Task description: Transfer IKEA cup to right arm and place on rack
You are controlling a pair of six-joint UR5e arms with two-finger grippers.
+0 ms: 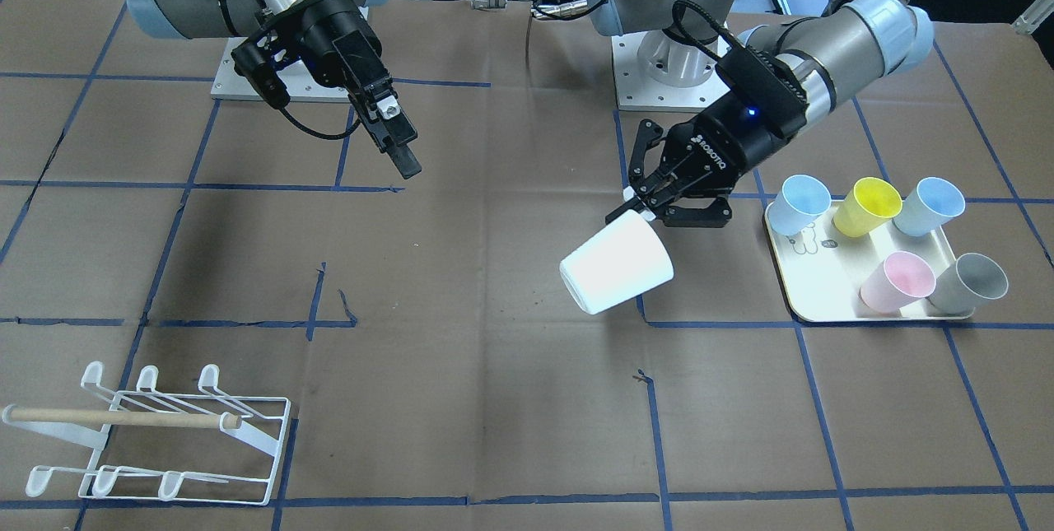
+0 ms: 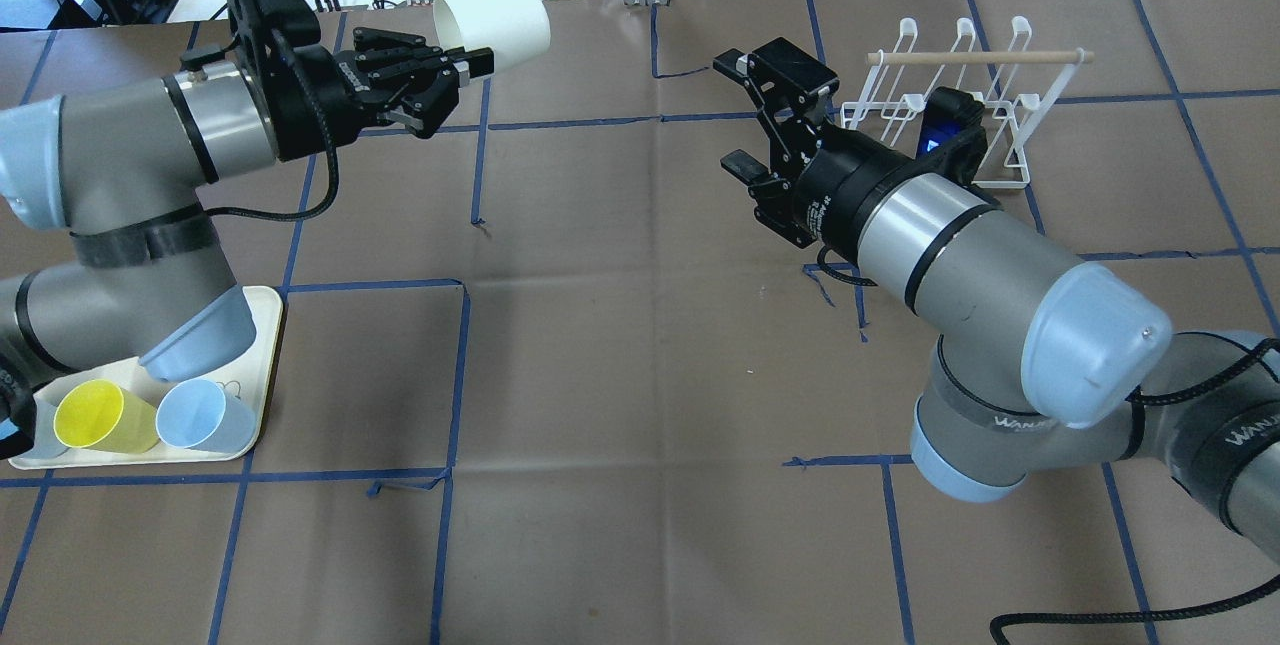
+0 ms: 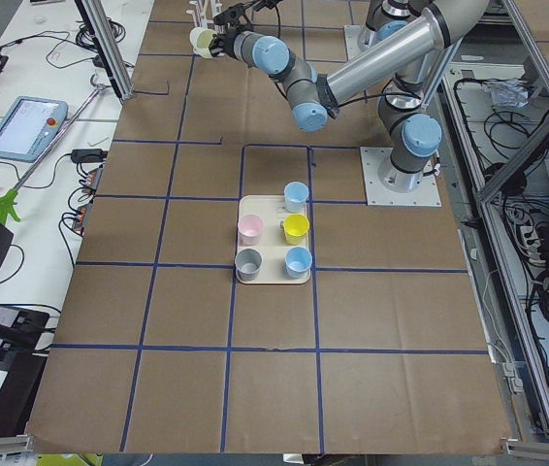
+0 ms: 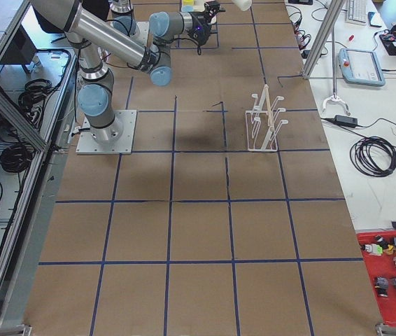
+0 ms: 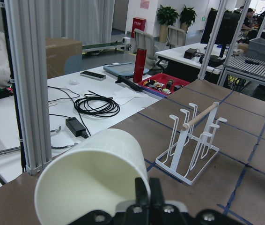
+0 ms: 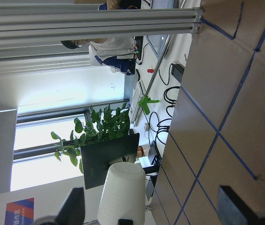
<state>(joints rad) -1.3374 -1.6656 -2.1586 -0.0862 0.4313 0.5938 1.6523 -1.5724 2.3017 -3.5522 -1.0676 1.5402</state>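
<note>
My left gripper [image 1: 641, 211] is shut on the rim of a white cup [image 1: 617, 263] and holds it tilted above the table. In the overhead view the left gripper [image 2: 478, 65] holds the cup [image 2: 495, 25] left of centre near the top edge. The left wrist view shows the cup [image 5: 90, 178] pinched at its rim. My right gripper [image 2: 737, 113] is open and empty, apart from the cup, with its jaws facing it. The cup shows between its fingers in the right wrist view [image 6: 121, 192]. The white wire rack [image 2: 975, 56] with a wooden dowel stands beyond the right gripper; it also shows in the front view [image 1: 123, 416].
A cream tray [image 1: 823, 300] near the left arm's base holds several cups: pale blue, yellow [image 1: 865, 206], blue, pink [image 1: 897, 280] and grey. The table is brown paper with blue tape lines. Cables and aluminium posts lie past the far edge.
</note>
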